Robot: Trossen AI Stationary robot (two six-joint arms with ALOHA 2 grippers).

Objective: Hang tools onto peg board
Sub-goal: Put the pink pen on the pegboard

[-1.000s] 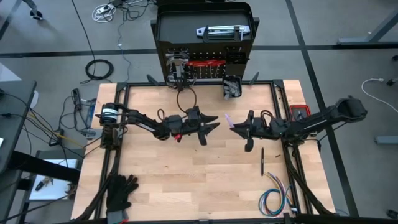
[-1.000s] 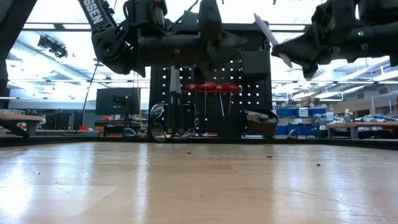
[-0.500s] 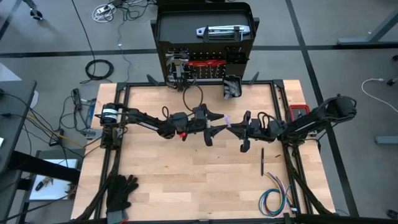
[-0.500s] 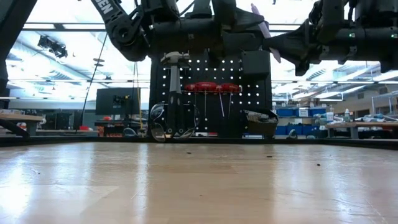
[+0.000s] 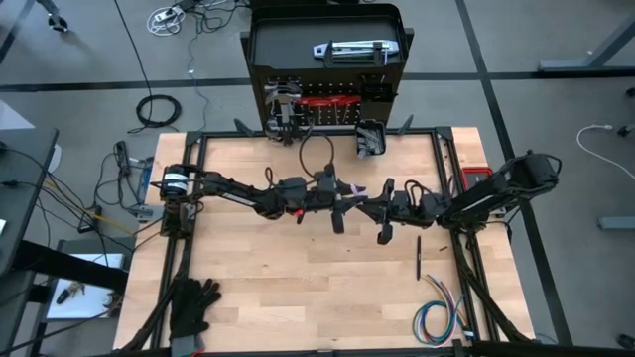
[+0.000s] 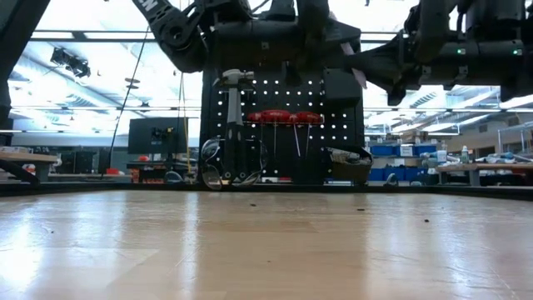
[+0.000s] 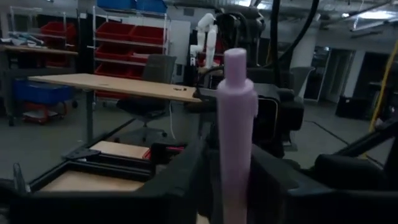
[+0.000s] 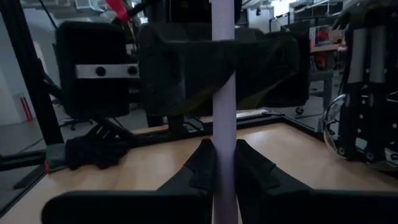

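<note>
A pale lilac rod-shaped tool (image 5: 357,188) hangs high over the middle of the table, between my two grippers. My left gripper (image 5: 346,196) reaches in from the left and is closing on it. My right gripper (image 5: 373,203) comes from the right and is shut on it. The peg board (image 5: 327,99) stands upright at the table's far edge. On it hang a hammer (image 6: 233,79) and red-handled tools (image 6: 283,117), and a small black bin (image 5: 370,137) is fixed to it. My left gripper is closing on the lilac rod's shaft (image 7: 235,140) between its two fingers (image 7: 186,171). The fingers point level, coming from the table's left, and lie across the rod. The rod is clear of the table. My right gripper pinches the rod's shaft (image 8: 224,127) between its two fingers (image 8: 200,158), at a different place along the shaft. The fingers point level, coming from the table's right, and lie across the rod.
A slim dark tool (image 5: 419,256) lies on the table at the right, with a coloured wire bundle (image 5: 437,317) nearer the front edge. Black gloves (image 5: 193,302) lie at the front left. A red item (image 5: 478,178) sits by the right frame.
My left gripper has moved toward the table's right edge and a little up. My right gripper has carried the lilac rod toward the left. The two have met, and the left fingers are closing on the rod, which stays clear of the table.
</note>
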